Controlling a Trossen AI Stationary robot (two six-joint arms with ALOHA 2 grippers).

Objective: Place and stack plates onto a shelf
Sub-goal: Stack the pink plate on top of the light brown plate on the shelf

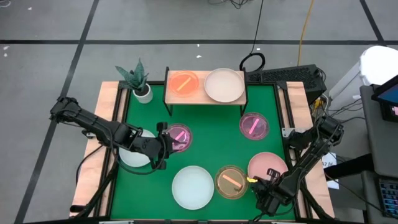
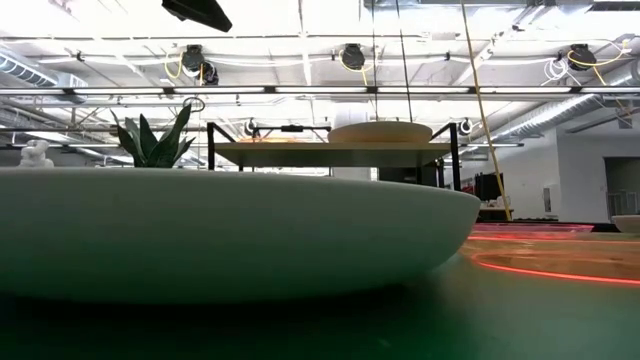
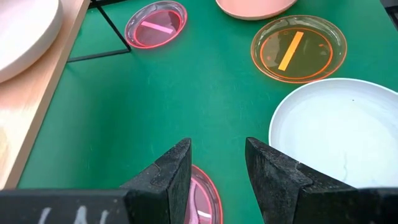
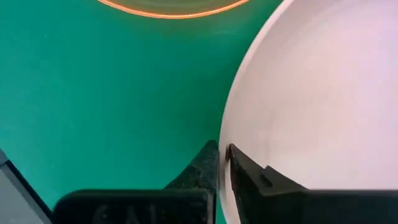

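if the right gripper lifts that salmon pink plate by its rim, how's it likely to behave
Probably stiff: the salmon pink plate shows a smooth, unbent rim where the right gripper pinches it. Its glossy surface suggests it may slip in such a narrow edge grip. Held at one edge only, the far side will likely droop, so it may tilt.

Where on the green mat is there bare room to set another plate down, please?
Bare mat lies between the shelf and the white plate, flanked by two pink plates. The front right is crowded: amber plate, salmon plate, right gripper.
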